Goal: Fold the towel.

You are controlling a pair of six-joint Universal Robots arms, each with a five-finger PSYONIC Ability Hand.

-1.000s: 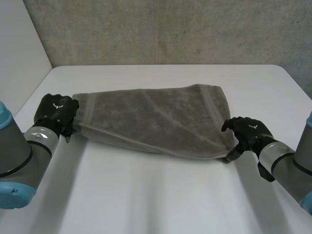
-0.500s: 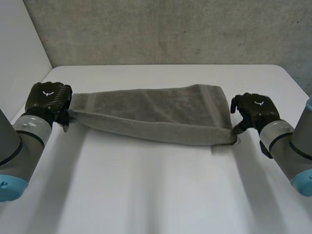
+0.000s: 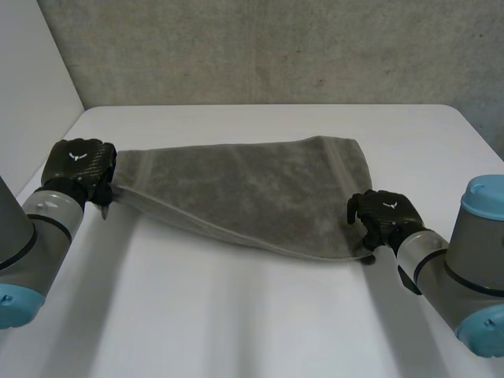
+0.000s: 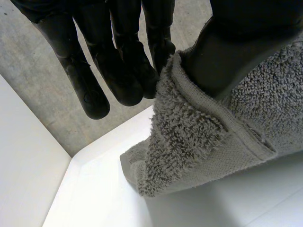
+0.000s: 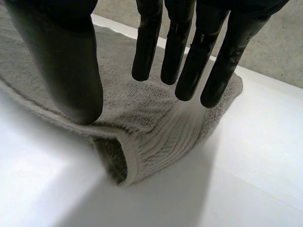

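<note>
Nearest, the right hand (image 3: 383,216) hovers with straight fingers over the near right corner of the towel (image 3: 252,185), gripping nothing. The towel runs lengthwise left across the tabletop (image 3: 236,315) to the left hand (image 3: 77,164), which pinches its left corner against the thumb.

A robotics lab bench (bare concrete wall (image 3: 276,47) behind): white table (image 3: 252,315), grey robot arms (image 3: 27,236).

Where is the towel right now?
In the head view the grey towel stretches across the middle of the white table, the left hand pinching its left end and the right hand at its near right corner.
</note>
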